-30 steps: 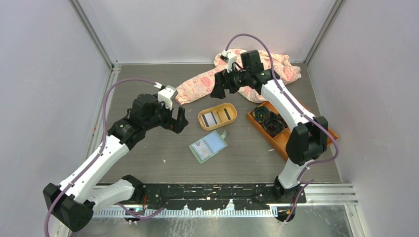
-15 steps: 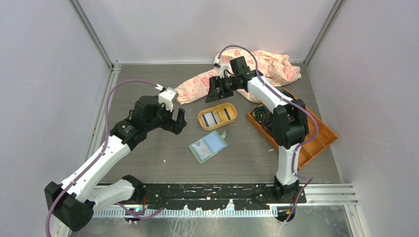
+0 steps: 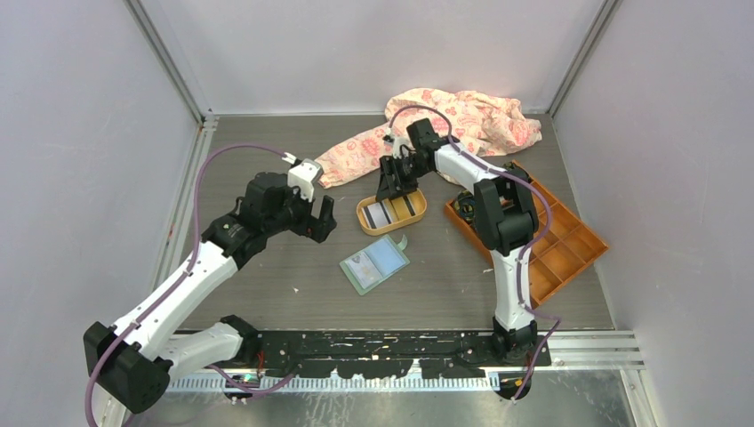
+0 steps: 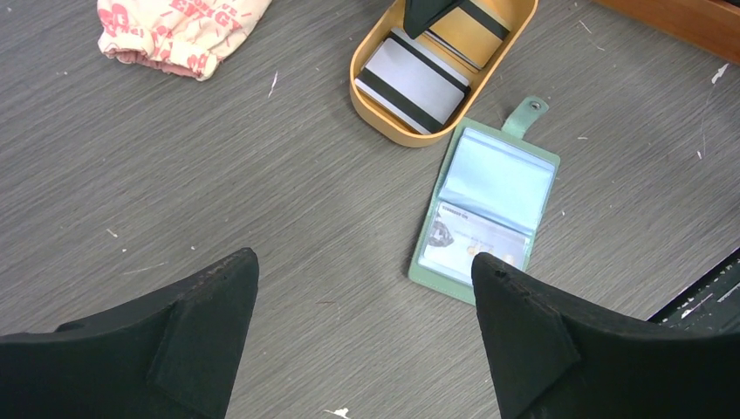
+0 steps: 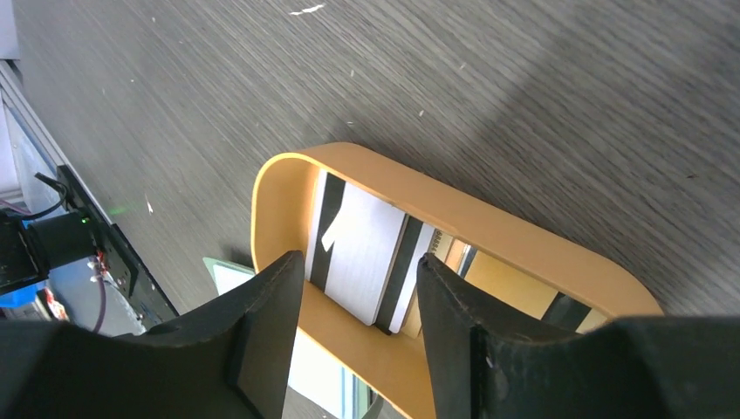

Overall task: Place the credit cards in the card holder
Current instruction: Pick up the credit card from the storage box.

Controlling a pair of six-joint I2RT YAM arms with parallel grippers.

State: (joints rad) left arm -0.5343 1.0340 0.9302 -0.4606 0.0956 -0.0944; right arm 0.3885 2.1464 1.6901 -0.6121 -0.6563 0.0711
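While the right tool [image 3: 395,189] hangs over the far side of the orange oval tray [image 3: 363,213], its two fingers stand partly apart and pinch nothing; in the right wrist view the gap between them frames a card lying below. The credit cards [image 3: 383,213] lie flat inside that tray, some white and some yellow-gold, with dark stripes, side by side. Just beside the tray's near rim, the card holder [image 3: 374,263] lies opened out on the bench [image 3: 267,285], pale green, with its small snap tab pointing toward the tray. One clear pocket, the half nearer the arms, shows a printed card behind it; the other half looks blank.

The left tool [image 3: 316,221] hovers above bare bench to the left of the tray, its fingers spread wide and holding nothing. From its wrist camera both the tray and the card holder show between the fingers. A patterned cloth [image 3: 462,116] is bunched at the back, and an orange compartmented box [image 3: 569,249] sits to the right.
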